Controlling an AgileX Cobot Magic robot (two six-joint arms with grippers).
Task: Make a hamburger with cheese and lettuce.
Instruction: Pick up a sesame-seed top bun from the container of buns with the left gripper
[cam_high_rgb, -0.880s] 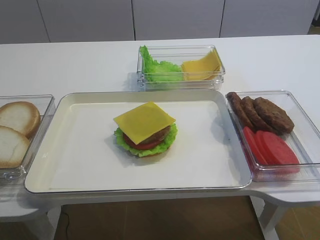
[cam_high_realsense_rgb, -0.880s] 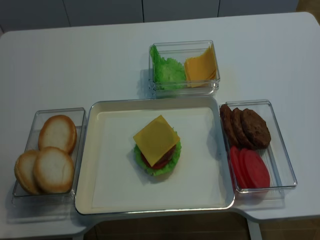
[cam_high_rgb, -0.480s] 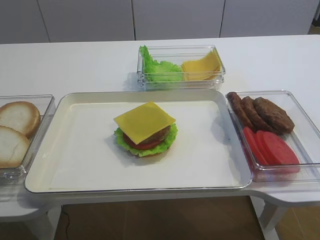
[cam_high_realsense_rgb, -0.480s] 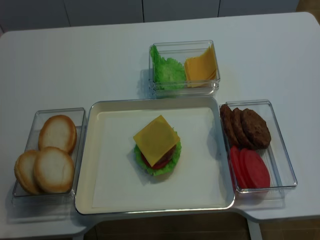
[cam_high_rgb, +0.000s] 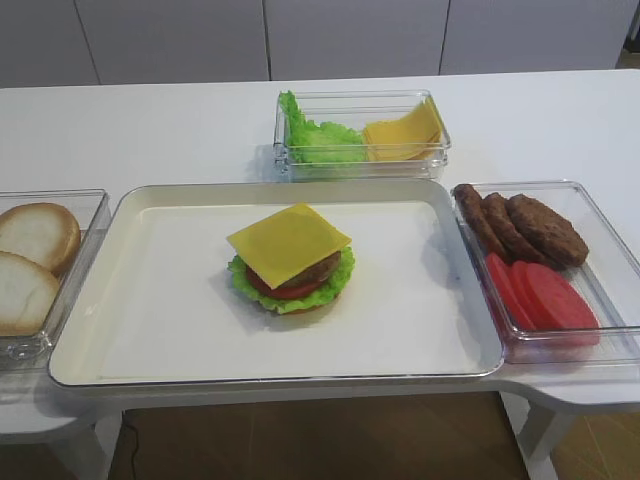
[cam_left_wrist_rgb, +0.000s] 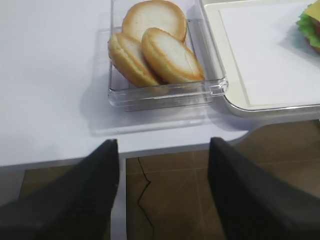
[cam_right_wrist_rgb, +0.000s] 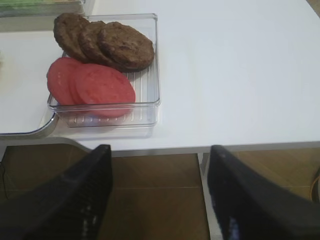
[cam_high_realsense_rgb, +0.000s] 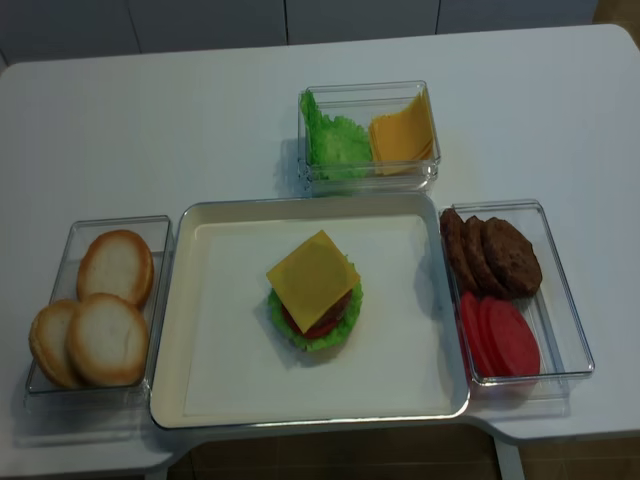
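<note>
Hamburger (cam_high_rgb: 291, 264) sits mid-tray (cam_high_rgb: 150, 330), cheese (cam_high_rgb: 289, 242) on top, no lid. My left fingers (cam_left_wrist_rgb: 162, 200) and right fingers (cam_right_wrist_rgb: 159, 200) spread, empty; I'd take a bun (cam_left_wrist_rgb: 172, 55) by its rim.

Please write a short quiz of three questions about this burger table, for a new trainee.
1. True or false: the hamburger already has a top bun.
2. Which container holds the bun halves? A) left of the tray B) right of it C) behind it
3. Fill in: the topmost layer of the stack is the ____.

Key:
1. False; the cheese is uppermost.
2. A.
3. cheese.
</note>
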